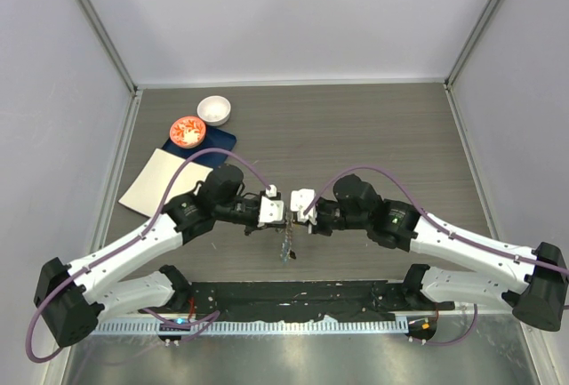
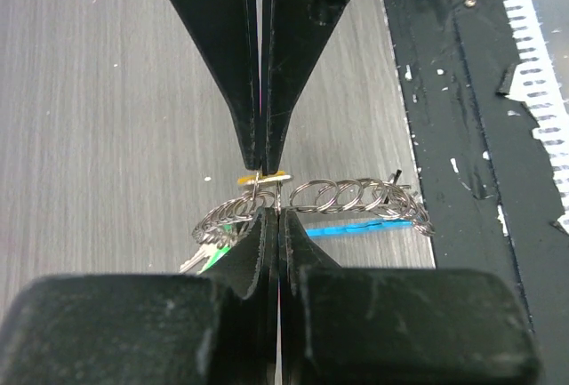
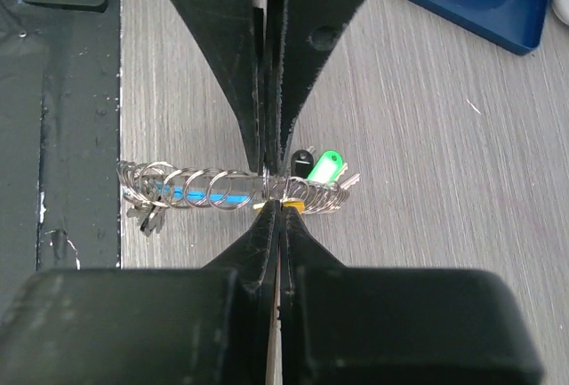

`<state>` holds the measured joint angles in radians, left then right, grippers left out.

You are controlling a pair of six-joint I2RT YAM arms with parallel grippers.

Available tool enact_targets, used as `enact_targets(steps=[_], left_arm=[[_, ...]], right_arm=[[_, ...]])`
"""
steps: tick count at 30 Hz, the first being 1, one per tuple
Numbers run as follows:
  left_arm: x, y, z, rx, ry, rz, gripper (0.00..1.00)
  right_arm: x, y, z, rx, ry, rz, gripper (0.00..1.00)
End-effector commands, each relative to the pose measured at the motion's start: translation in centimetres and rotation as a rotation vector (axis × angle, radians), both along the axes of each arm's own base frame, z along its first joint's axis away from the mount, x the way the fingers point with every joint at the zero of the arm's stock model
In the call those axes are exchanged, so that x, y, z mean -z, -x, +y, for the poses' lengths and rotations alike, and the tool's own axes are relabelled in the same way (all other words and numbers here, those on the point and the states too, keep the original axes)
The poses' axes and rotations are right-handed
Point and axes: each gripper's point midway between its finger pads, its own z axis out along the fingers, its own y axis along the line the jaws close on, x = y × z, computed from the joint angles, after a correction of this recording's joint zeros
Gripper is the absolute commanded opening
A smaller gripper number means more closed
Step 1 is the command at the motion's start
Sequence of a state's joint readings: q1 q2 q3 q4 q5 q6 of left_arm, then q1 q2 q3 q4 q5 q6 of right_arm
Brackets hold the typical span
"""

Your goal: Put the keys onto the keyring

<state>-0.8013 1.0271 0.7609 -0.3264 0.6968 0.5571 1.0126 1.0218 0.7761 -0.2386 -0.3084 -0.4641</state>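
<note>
Left wrist: left claw and right claw pinch keyring.

right claw pinched on keyring, green-tagged key beside

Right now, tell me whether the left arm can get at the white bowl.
Not yet, probably: the left gripper is shut on the keyring, shared with the right gripper. The white bowl stands uncovered at back left, so after releasing it probably could.
</note>
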Motion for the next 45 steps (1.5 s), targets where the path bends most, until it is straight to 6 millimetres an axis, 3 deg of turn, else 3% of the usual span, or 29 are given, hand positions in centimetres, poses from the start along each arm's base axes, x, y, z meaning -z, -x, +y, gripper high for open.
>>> enact_targets(steps=[1, 6, 11, 16, 24, 27, 33, 38, 39, 41, 42, 44, 45], left_arm=[[-3.3, -1.5, 0.0, -0.059, 0.053, -0.122, 0.0], [-3.5, -1.6, 0.5, -0.088, 0.047, -0.128, 0.0], [-4.3, -2.4, 1.4, -0.177, 0.029, -0.127, 0.0], [-4.2, -4.8, 4.6, -0.425, -0.033, -0.149, 0.0], [-4.3, -6.3, 10.0, -0.705, -0.032, -0.239, 0.0], [-4.8, -6.8, 11.3, -0.777, -0.028, -0.276, 0.0], [-5.6, -7.2, 12.2, -0.842, 0.012, -0.298, 0.0], [-6.0, -6.8, 12.0, -0.828, 0.056, -0.29, 0.0], [-6.0, -6.8, 12.0, -0.828, 0.058, -0.291, 0.0], [-6.3, -6.7, 12.0, -0.828, 0.073, -0.296, 0.0], [-6.4, -6.7, 12.1, -0.829, 0.077, -0.297, 0.0], [-6.6, -6.6, 12.3, -0.834, 0.089, -0.304, 0.0], [-6.7, -6.6, 12.4, -0.838, 0.091, -0.31, 0.0]], right_arm=[[-4.2, -1.1, 0.1, 0.085, -0.111, -0.046, 0.01], [-3.7, -0.6, -0.9, 0.145, -0.127, 0.022, 0.01], [-3.1, -2.2, -2.1, 0.299, -0.078, 0.071, 0.01], [0.2, -3.6, -3.7, 0.496, 0.061, 0.175, 0.01], [3.8, -5.0, -6.4, 0.644, 0.301, 0.29, 0.01], [5.9, -5.6, -8.5, 0.697, 0.48, 0.319, 0.01], [8.1, -6.4, -10.2, 0.668, 0.695, 0.365, 0.01], [8.7, -8.1, -9.2, 0.602, 0.779, 0.382, 0.01], [9.7, -8.5, -9.1, 0.59, 0.821, 0.393, 0.01], [9.7, -9.3, -8.2, 0.542, 0.853, 0.389, 0.01], [11.1, -9.5, -8.1, 0.527, 0.909, 0.405, 0.01], [11.0, -10.7, -7.3, 0.514, 0.926, 0.39, 0.01], [12.3, -10.8, -7.1, 0.499, 0.969, 0.406, 0.01]])
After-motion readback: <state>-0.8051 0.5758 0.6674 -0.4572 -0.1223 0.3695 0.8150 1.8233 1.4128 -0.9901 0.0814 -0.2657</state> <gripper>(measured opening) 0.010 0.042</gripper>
